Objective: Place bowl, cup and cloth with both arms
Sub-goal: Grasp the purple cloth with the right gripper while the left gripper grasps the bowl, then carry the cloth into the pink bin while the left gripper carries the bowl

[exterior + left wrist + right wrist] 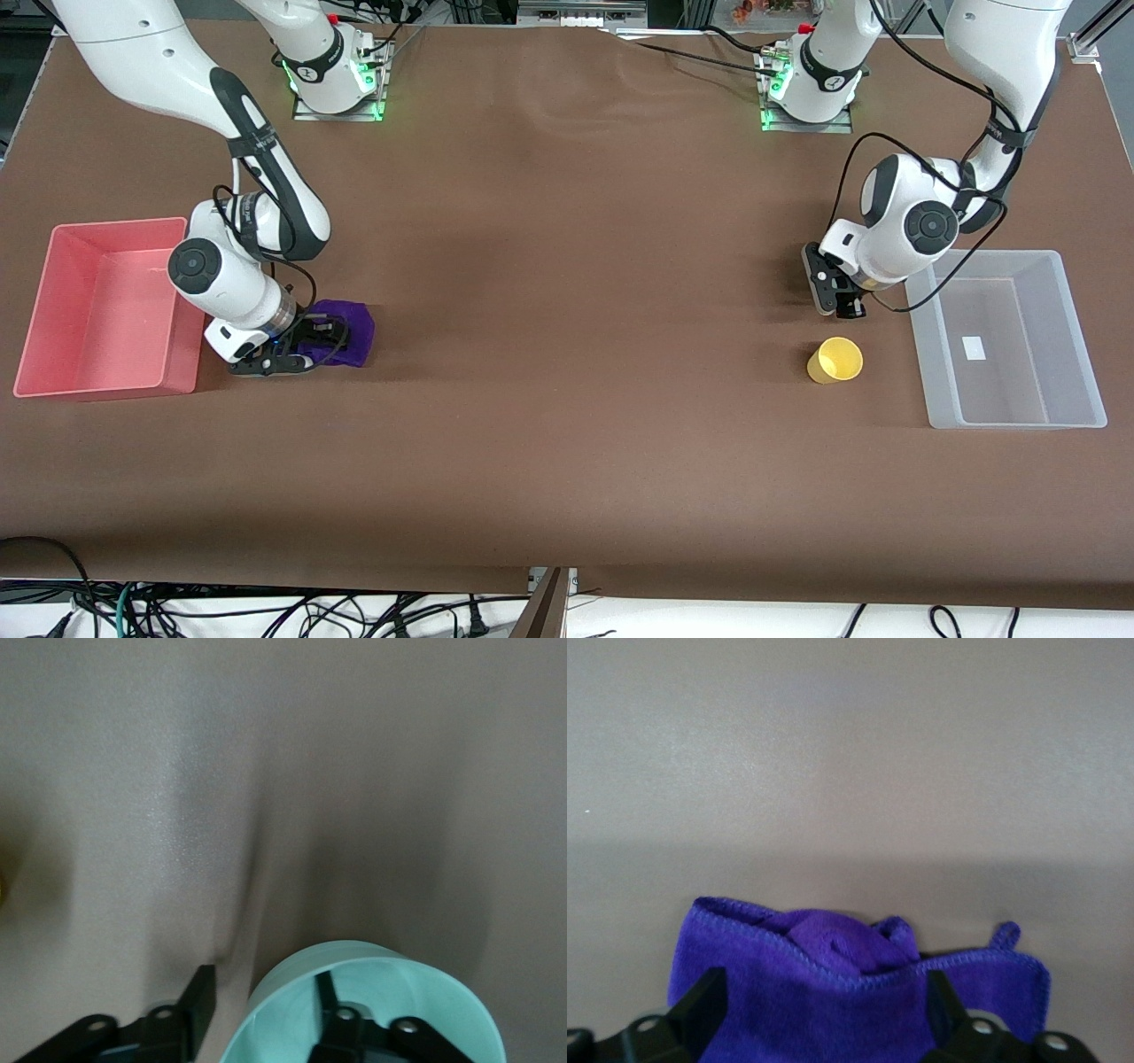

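Observation:
The purple cloth (347, 328) lies bunched on the table beside the red bin. My right gripper (306, 347) is still above it, open, with one finger on each side of the cloth (859, 992) in the right wrist view, where the gripper (824, 981) shows. The yellow cup (834, 360) stands upright near the clear bin. My left gripper (842, 301) hangs low just above the cup's spot, toward the robots. In the left wrist view the gripper (264, 981) is open and straddles the mint-green bowl's (425, 992) wall, one finger inside, one outside. The bowl is hidden in the front view.
A red bin (53, 354) stands at the right arm's end of the table. A clear plastic bin (1076, 354) stands at the left arm's end, beside the cup. Brown table (567, 310) stretches between them.

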You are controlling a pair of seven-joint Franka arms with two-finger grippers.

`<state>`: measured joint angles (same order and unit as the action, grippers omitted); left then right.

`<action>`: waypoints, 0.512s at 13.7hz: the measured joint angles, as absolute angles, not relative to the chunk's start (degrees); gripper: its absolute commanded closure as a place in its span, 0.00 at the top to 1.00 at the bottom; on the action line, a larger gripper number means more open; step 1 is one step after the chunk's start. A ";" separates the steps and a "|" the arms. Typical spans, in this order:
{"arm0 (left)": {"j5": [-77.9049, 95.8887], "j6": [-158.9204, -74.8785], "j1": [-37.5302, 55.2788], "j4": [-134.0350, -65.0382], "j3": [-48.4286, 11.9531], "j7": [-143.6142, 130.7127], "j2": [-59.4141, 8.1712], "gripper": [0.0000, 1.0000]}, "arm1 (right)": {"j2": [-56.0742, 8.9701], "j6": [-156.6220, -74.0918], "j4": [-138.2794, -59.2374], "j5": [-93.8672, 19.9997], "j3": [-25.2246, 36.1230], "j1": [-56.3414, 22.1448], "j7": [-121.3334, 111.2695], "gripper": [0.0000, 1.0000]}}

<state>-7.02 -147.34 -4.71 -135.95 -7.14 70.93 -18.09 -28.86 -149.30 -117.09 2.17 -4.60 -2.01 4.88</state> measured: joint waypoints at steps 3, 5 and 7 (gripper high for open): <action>-7.02 -147.36 -4.75 -135.27 -7.14 73.65 -18.08 0.00 | -29.34 -149.72 -117.10 2.18 -4.61 -2.01 4.55 0.00; -7.02 -147.31 -5.03 -135.02 -7.15 75.86 -17.43 0.00 | -29.34 -149.72 -117.11 2.18 -4.60 -2.00 4.49 0.00; -7.02 -145.44 -5.25 -134.05 -7.15 76.55 -15.78 0.00 | -29.33 -149.74 -117.09 2.18 -4.61 -2.00 4.30 0.00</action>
